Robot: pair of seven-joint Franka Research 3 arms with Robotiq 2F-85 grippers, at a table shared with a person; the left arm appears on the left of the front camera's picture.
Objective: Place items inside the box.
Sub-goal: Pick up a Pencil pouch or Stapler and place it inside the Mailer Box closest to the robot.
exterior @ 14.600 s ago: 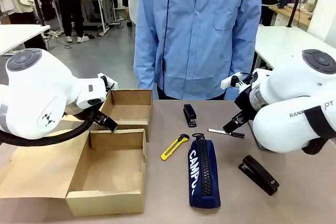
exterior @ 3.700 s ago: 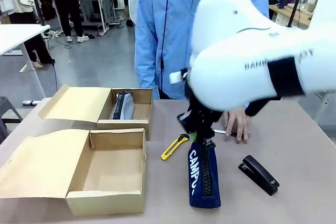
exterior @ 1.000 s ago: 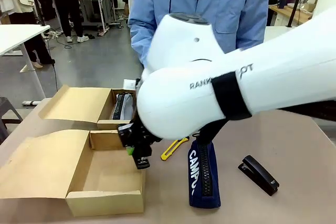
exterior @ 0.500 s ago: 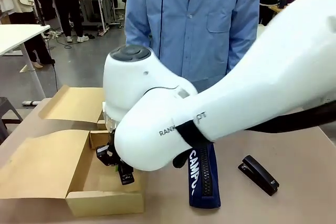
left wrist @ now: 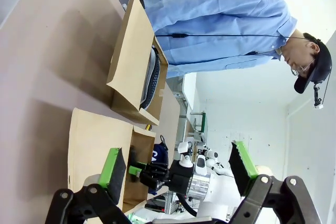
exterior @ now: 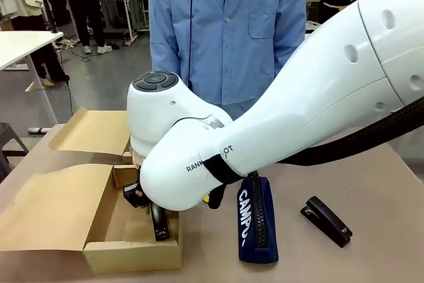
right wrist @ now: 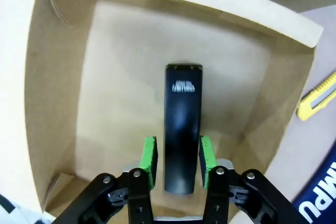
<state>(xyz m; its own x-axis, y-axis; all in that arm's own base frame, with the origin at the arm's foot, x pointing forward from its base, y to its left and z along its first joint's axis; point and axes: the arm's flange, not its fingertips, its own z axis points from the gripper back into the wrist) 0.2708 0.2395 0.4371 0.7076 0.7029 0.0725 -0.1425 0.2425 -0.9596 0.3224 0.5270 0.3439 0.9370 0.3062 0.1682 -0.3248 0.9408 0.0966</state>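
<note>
Since half a second ago the black stapler [right wrist: 182,124] has been lowered to the floor of the box [right wrist: 52,77] by the right gripper [right wrist: 177,153], its pads narrow and clamped on it, so release is judged due; the left gripper [left wrist: 177,166] is held wide.

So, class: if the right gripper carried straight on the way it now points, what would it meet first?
The right gripper points down into the box with the black stapler between its pads. The box's bare floor probably comes first, the stapler's far end touching before the gripper itself; depth is unclear.
</note>
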